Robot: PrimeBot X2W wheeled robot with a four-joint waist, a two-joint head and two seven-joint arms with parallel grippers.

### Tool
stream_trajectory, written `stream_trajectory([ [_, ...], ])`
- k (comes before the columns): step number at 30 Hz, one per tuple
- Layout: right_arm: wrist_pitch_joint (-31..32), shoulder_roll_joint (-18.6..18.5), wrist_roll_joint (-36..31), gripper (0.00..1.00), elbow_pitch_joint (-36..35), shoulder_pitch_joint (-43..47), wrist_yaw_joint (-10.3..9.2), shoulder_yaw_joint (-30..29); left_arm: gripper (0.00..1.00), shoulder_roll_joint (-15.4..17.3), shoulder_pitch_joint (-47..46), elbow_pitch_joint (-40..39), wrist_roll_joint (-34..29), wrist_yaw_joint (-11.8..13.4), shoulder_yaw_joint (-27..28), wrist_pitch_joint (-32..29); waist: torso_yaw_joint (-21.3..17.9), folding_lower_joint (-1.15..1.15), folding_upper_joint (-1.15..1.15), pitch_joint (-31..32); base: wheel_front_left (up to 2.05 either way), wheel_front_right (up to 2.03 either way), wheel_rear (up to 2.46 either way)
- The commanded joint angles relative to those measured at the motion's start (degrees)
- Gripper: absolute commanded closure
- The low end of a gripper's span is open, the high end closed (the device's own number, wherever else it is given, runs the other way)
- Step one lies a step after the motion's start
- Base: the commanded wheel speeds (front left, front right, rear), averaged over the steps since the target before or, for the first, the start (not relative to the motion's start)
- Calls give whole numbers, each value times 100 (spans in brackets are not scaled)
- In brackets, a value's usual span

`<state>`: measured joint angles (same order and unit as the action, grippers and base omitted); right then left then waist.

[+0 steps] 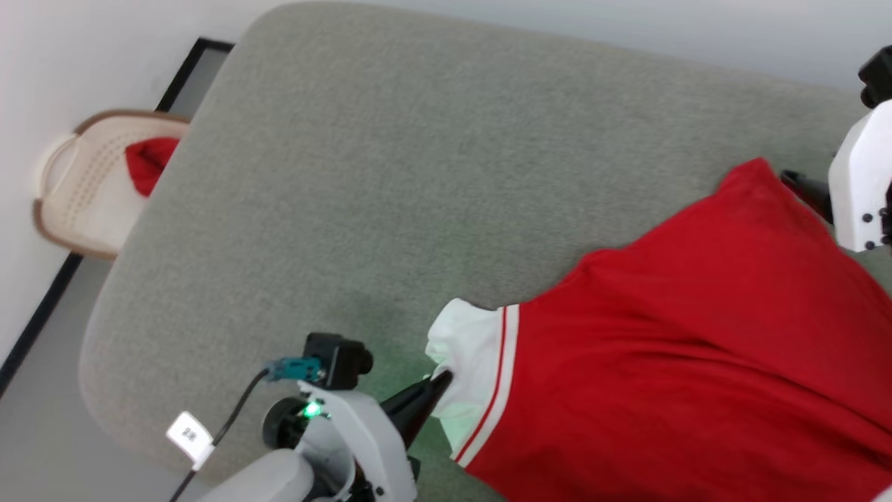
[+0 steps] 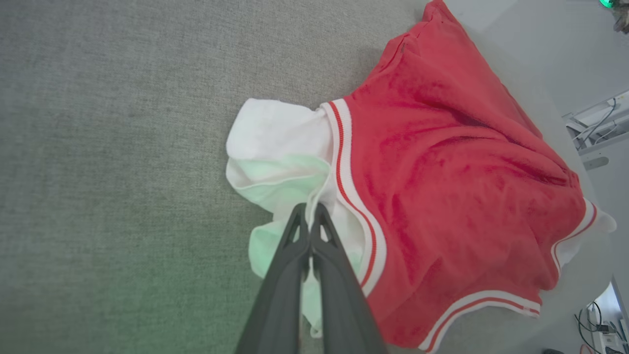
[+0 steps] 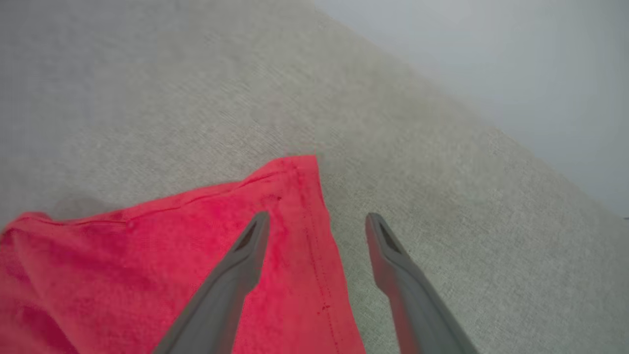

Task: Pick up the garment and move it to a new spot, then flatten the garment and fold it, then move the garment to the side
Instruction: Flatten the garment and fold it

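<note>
The garment (image 1: 683, 335), a bright red shirt with white sleeves and striped trim, lies on the grey padded table (image 1: 390, 181) at the lower right of the head view. My left gripper (image 1: 440, 382) is shut on the white sleeve (image 2: 275, 147); in the left wrist view the fingers (image 2: 295, 246) pinch the sleeve's fabric. My right gripper (image 3: 317, 221) stands open above a red hemmed corner (image 3: 295, 196) of the garment, one finger over the cloth and the other over bare table. The right arm's white casing (image 1: 860, 181) shows at the head view's right edge.
A beige perforated basket (image 1: 83, 188) holding a small plain red cloth (image 1: 148, 162) sits off the table's far left. A pale wall (image 1: 627, 28) runs behind the table. Wide bare table surface spreads left and behind the garment. A shelf with cables (image 2: 594, 128) shows beyond the table edge.
</note>
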<state>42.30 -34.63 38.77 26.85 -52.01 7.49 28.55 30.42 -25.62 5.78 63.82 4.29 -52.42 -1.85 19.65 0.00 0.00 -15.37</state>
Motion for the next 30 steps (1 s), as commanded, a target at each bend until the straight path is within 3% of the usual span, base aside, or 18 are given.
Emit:
stream_trajectory([
  [1, 105, -94, 99, 0, 247, -160, 0, 154, 100, -102, -122, 63, -51, -79, -22, 4, 315, 0, 0, -287, 0, 0, 0],
  [14, 971, -154, 677, 0, 1712, -456, 0, 1242, 100, -674, -602, 726, -118, -574, -203, 27, 839, 0, 0, -684, 0, 0, 0],
  [15, 1063, -122, 695, 71, 1800, -456, 0, 1325, 100, -690, -610, 770, -110, -587, -198, 34, 849, 0, 0, -696, 0, 0, 0],
  [16, 1167, -119, 685, 100, 1841, -456, 0, 1442, 100, -704, -614, 821, -102, -610, -196, 43, 854, 0, 0, -702, 0, 0, 0],
  [23, 1518, -227, 833, 100, 1932, -762, 0, 1735, 100, -679, -591, 1051, -44, -669, -158, 95, 751, 0, 0, -621, 0, 0, 0],
  [30, 1187, -213, 1065, 100, 1857, -1115, -1, 1716, 100, -409, -812, 982, 30, -627, -59, -173, 459, 0, 0, -405, 0, 0, 0],
])
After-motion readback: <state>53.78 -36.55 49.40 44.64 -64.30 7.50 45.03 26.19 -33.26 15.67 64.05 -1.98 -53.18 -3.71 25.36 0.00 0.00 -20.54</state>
